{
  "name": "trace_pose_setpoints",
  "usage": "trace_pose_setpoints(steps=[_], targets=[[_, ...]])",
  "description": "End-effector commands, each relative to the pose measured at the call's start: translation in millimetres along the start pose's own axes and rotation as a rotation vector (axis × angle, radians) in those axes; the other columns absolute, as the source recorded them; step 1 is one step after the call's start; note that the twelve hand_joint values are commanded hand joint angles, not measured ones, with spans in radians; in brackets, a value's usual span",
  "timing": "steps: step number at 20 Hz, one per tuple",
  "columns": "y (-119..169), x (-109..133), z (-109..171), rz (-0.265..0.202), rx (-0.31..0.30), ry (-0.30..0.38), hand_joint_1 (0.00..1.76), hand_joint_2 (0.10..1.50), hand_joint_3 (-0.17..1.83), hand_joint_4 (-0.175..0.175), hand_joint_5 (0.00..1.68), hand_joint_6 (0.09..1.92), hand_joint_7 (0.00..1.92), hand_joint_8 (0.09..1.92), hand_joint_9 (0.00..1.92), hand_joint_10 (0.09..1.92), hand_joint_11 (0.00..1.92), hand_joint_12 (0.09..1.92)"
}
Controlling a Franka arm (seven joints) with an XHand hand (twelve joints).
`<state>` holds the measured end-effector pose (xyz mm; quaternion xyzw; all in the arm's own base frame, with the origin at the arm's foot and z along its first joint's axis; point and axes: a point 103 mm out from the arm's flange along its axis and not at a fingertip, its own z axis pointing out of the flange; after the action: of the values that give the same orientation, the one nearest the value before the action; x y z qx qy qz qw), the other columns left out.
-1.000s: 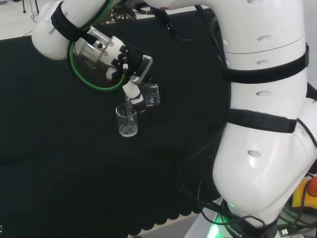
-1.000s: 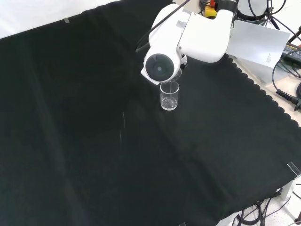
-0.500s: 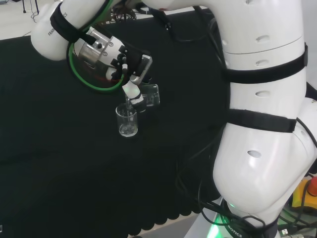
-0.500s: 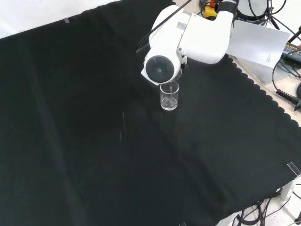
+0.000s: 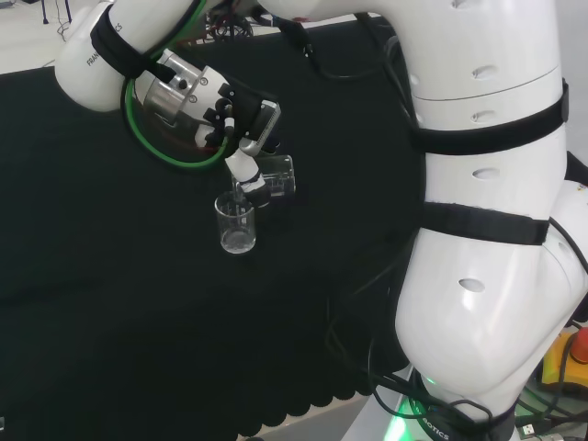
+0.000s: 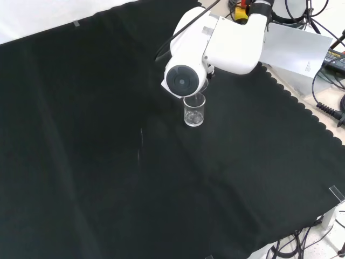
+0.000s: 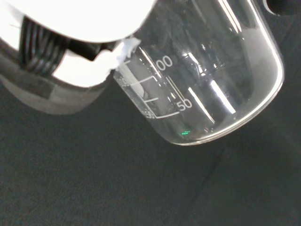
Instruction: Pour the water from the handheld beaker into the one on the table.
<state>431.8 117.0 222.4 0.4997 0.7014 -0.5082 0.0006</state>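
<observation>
Under robot hand point(image 5: 241, 124): tipped beaker point(image 5: 278, 176)

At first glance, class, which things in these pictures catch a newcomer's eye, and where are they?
The big white arm links at the head view's right. To their left, the hand has its fingers curled round a tipped clear beaker, its mouth over a second beaker upright on the black cloth.

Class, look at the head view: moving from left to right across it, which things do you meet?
Hand → beaker on the table → tilted handheld beaker → the arm's big white links.
</observation>
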Motion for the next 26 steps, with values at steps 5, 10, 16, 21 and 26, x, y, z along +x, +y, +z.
trace_pose_setpoints(steps=[5,10,16,21,26], targets=[[1,0,-3,0.003,0.005,0.004,1.31,0.6,0.77,-0.175,1.25,0.73,1.31,0.7,1.83,0.09,1.47,0.53],[-1,2,-8,-0.005,-0.011,0.014,1.31,0.6,0.77,-0.175,1.25,0.73,1.31,0.7,1.83,0.09,1.46,0.53],[-3,-1,-4,-0.017,-0.023,0.019,1.31,0.6,0.77,-0.175,1.25,0.73,1.31,0.71,1.83,0.09,1.46,0.53],[-7,1,-7,-0.019,-0.032,0.044,1.31,0.6,0.77,-0.175,1.25,0.73,1.31,0.71,1.83,0.09,1.46,0.53],[-14,-1,-9,-0.026,-0.063,0.043,1.31,0.6,0.77,-0.175,1.25,0.73,1.31,0.71,1.83,0.09,1.46,0.53]])
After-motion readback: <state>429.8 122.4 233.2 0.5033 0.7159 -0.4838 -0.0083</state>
